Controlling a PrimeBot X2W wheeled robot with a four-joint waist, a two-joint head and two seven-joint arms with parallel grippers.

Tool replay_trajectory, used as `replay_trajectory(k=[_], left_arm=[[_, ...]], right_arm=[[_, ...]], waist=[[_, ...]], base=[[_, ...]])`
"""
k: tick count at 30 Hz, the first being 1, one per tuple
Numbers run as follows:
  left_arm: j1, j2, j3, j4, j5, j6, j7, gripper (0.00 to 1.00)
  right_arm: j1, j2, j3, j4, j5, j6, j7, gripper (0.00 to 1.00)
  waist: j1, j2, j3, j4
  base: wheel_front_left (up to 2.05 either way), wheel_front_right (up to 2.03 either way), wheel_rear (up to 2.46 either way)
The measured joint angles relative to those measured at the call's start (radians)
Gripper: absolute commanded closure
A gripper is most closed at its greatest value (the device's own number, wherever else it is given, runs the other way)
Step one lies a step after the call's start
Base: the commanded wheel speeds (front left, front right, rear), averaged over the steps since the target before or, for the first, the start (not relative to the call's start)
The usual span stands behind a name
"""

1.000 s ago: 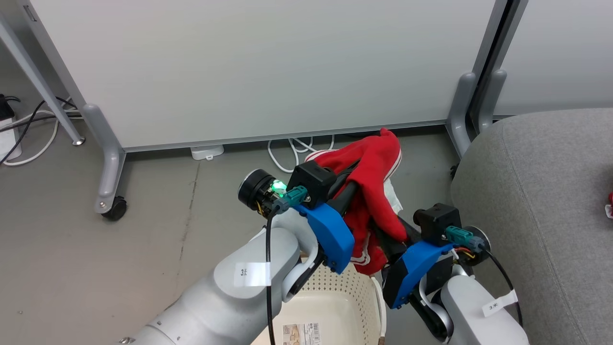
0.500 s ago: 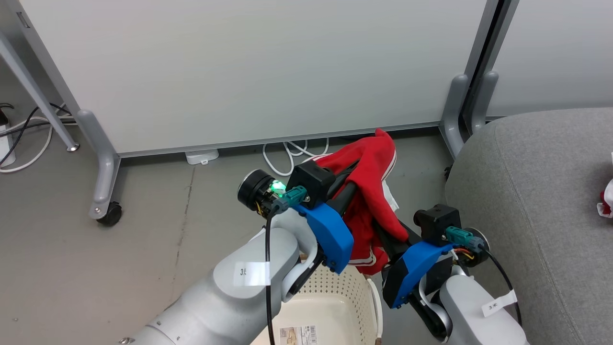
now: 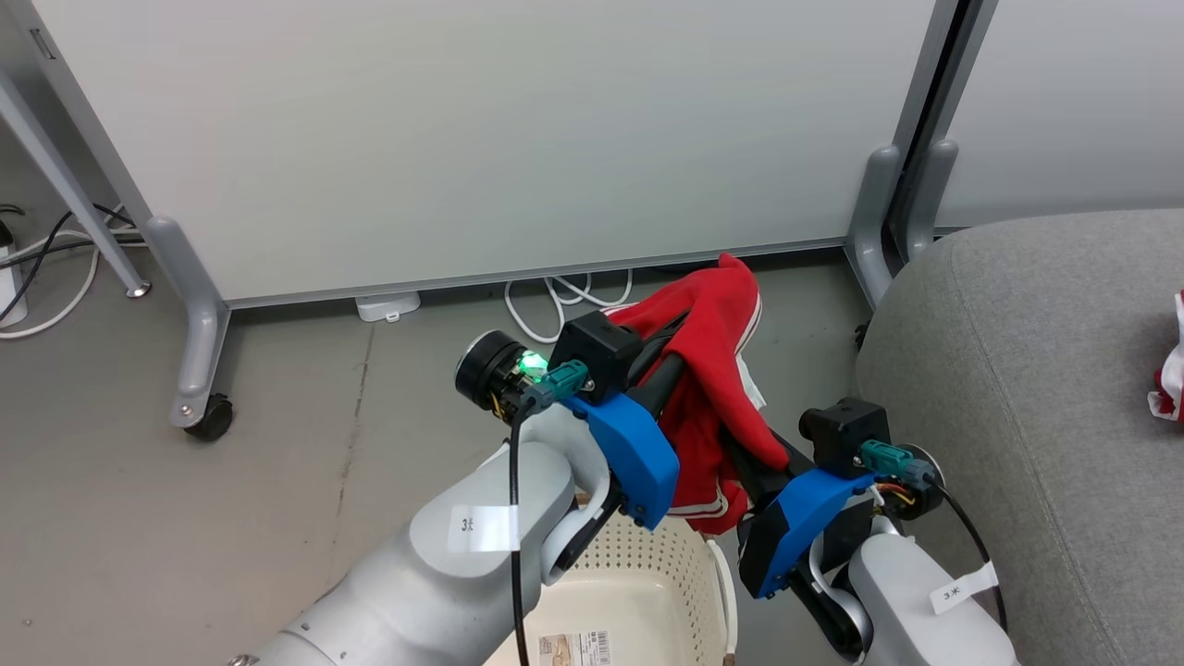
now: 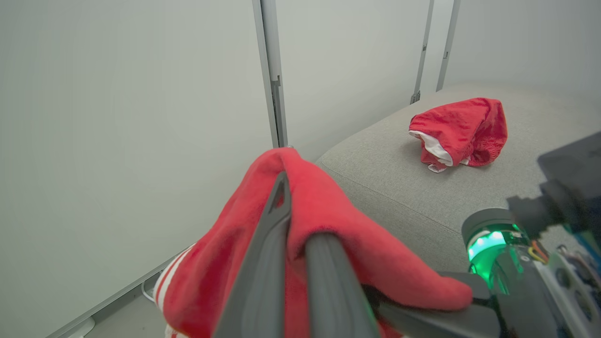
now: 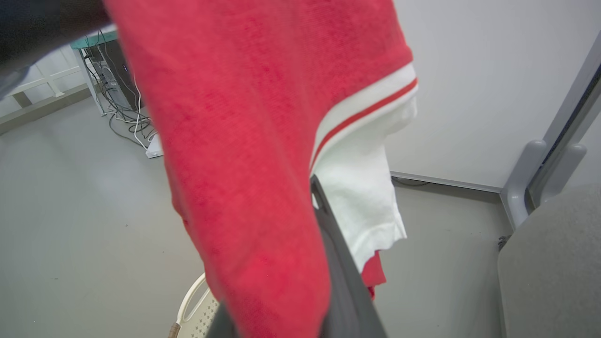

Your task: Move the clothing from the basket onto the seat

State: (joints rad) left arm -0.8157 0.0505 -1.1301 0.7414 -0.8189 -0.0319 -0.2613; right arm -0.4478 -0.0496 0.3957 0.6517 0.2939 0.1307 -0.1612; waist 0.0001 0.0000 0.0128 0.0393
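Head cam has swung slightly twd the big grey fabric sofa [image 3: 1036, 388]. Red white-striped soft garment [image 3: 717, 370] hangs above the cream perforated plastic basket [image 3: 647, 592], w/ left gripper [image 4: 300, 211] clamped on it. Right gripper [image 3: 749, 453] is under cloth, grip unclear. Other crumpled red garment [image 4: 462, 131] lies on sofa, so approx half done.

A pale grey partition panel [image 3: 509, 139] stands at the back, and a second panel [image 3: 1082, 102] is next to it on the right. Each one rests on grey metal feet [image 3: 190, 314]; one foot has a black castor [image 3: 211, 418]. The floor [image 3: 185, 518] is smooth and grey, with a thin dark crack in it. White cables [image 3: 564, 301] lie under the panel edge, near a small white box [image 3: 387, 304]. The light is soft and even.
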Motion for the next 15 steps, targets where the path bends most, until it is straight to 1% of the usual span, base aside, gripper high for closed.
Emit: replay_trajectory(k=[5, 6, 7, 8, 9, 10, 15], left_arm=[[0.006, 0.000, 0.006, -0.001, 0.000, 0.000, 0.000, 1.00], [0.009, 0.000, 0.007, -0.001, 0.000, 0.000, 0.000, 0.93], [0.014, 0.000, 0.009, -0.001, 0.000, 0.000, 0.000, 0.68], [0.017, 0.000, 0.011, -0.001, 0.000, 0.000, 0.000, 0.48], [0.020, 0.000, 0.013, -0.002, 0.001, 0.000, 0.000, 0.02], [0.026, 0.000, 0.017, -0.005, 0.003, 0.000, 0.000, 0.00], [0.085, 0.000, 0.059, -0.026, 0.028, -0.001, -0.002, 0.00]], right_arm=[[0.000, 0.000, 0.000, 0.003, 0.003, 0.000, -0.003, 1.00], [-0.001, 0.000, -0.001, 0.003, 0.004, 0.000, -0.003, 1.00], [-0.001, 0.000, -0.001, 0.004, 0.004, 0.000, -0.003, 1.00], [-0.001, 0.000, -0.003, 0.005, 0.005, 0.000, -0.004, 1.00], [-0.001, 0.000, -0.005, 0.006, 0.006, 0.000, -0.005, 1.00], [-0.001, 0.000, -0.007, 0.006, 0.007, 0.000, -0.005, 1.00], [0.000, 0.000, -0.017, 0.008, 0.007, 0.000, -0.006, 1.00]], waist=[[-0.0001, 0.0000, 0.003, -0.001], [-0.0001, 0.0000, 0.004, -0.001], [-0.0001, 0.0000, 0.004, -0.002], [-0.0001, 0.0000, 0.005, -0.002], [0.0000, 0.0000, 0.004, -0.002], [-0.0001, 0.0000, 0.004, -0.002], [-0.0001, 0.0000, 0.000, -0.003]], base=[[0.00, 0.00, 0.00], [0.00, 0.00, 0.00], [0.00, 0.00, 0.00], [0.00, 0.00, 0.00], [0.00, 0.00, 0.00], [0.00, 0.00, 0.00], [0.00, 0.00, 0.00]])
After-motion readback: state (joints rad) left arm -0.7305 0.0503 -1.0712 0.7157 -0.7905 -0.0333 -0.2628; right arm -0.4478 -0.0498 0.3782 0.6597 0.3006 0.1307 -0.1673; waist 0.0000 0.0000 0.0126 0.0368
